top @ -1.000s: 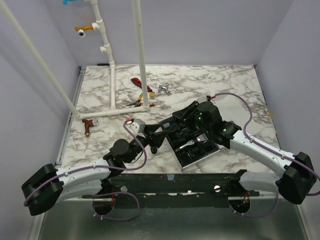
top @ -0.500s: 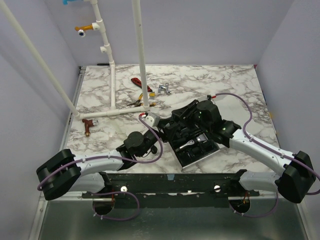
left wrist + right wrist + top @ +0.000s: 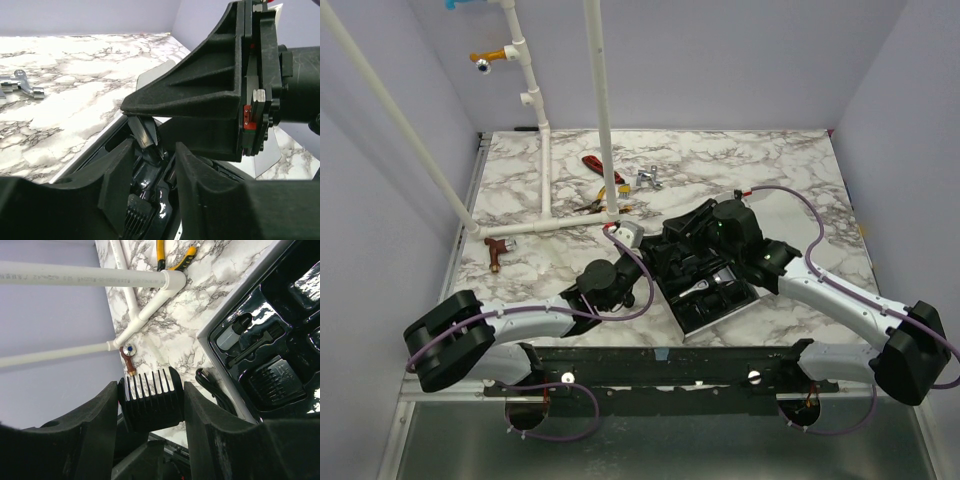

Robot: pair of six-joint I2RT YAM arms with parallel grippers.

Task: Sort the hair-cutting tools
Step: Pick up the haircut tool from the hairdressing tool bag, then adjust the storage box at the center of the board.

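Near the tray (image 3: 216,366), right claw (image 3: 150,390) grips a guard (image 3: 150,407); base hidden.

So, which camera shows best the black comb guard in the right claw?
The right wrist view: the comb guard sits clamped in the right claw, teeth plain to see. In the top external view the right arm covers it. In the left wrist view I cannot pick it out.
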